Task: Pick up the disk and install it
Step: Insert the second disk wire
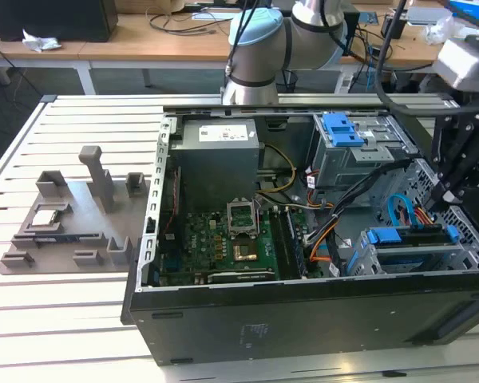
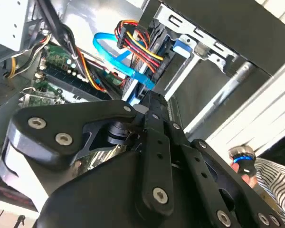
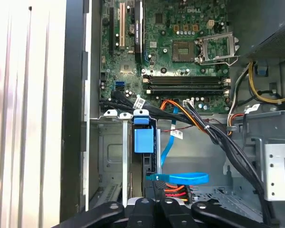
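Two snags worry me: the wire bundle left of the bay and the blue data cable looping above it could catch and drag. The disk sits in the drive cage, blue carrier up, silver body mostly hidden. My hand hangs near its right end; how open, I can't tell.

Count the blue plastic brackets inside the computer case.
2 in the exterior view: one on the upper drive cage at the back, one on the lower cage near the front right. Others may be hidden.
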You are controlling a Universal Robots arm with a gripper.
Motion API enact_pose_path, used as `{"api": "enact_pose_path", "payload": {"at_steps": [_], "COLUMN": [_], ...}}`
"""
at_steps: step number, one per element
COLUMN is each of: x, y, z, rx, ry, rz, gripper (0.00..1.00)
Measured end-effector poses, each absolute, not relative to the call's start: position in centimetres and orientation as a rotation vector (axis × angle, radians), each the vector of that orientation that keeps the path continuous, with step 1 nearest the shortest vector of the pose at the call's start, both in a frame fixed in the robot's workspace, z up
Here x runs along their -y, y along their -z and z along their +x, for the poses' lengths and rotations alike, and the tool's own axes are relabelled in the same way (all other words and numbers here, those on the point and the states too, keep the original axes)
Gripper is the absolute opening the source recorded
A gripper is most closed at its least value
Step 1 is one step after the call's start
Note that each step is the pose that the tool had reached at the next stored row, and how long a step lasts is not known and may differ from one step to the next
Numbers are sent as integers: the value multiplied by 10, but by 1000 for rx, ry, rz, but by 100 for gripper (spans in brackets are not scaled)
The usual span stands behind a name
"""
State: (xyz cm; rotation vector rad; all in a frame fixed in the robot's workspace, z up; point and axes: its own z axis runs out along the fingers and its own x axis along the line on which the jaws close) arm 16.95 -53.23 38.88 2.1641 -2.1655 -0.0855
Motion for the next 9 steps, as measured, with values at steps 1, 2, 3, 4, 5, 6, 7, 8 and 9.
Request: {"api": "enact_pose_path", "payload": {"at_steps": [1,2,3,4,5,6,7,8,9], "x": [532,532,532,532,532,532,532,532,532], "y": [-397,-400,-402,-403,-403,-404,-404,-404,-404], "z": [170,170,170,170,170,170,170,170,170], "rx": [2166,2165,2166,2166,2166,2165,2165,2165,2165], "ry": [85,85,85,86,86,85,86,85,85], "rz": [2164,2164,2164,2164,2164,2164,2164,2164,2164], "gripper": [11,11,11,11,11,11,11,11,11]}}
